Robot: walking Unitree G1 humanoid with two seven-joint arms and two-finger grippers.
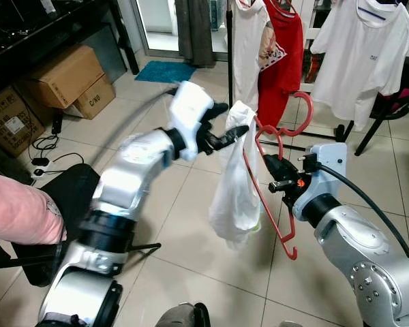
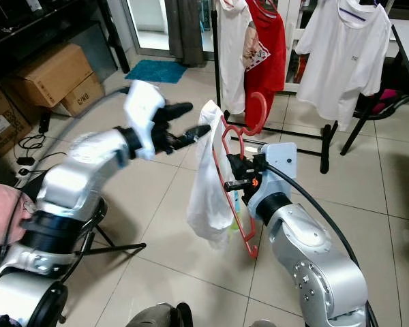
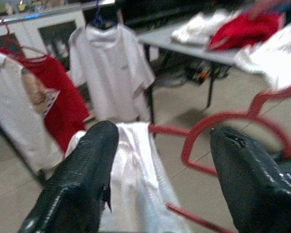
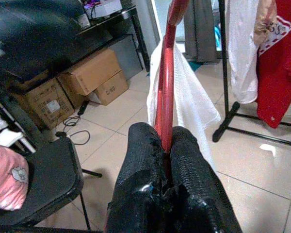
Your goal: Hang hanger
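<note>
The red plastic hanger (image 1: 273, 184) is held up in mid-air before the robot, hook uppermost, with a thin white garment (image 1: 235, 184) draped over one shoulder and hanging down its near side. The right gripper (image 1: 278, 176) has its two black fingers pressed together on the hanger's frame partway down; in the right wrist view the red bar runs up out of the closed fingertips (image 4: 153, 145). The left gripper (image 1: 225, 129) stands spread wide at the hanger's top, one finger against the white garment, the other apart from it, gripping nothing.

Beyond the hanger stands the black clothes rail (image 1: 230, 54), already carrying a white shirt (image 1: 249, 41) and a red T-shirt (image 1: 283, 54), with a larger white T-shirt (image 1: 365, 51) further along. Cardboard boxes (image 1: 65, 78) sit on the tiled floor (image 1: 184, 231) well off to the hanger's left.

The likely trouble is the garment: it sits on only one shoulder, so a tilt or swing on the way to the rail could let it slide off. The grip is high on the frame, but the hook may still twist and miss the rail, or snag the clothes already hanging there.
</note>
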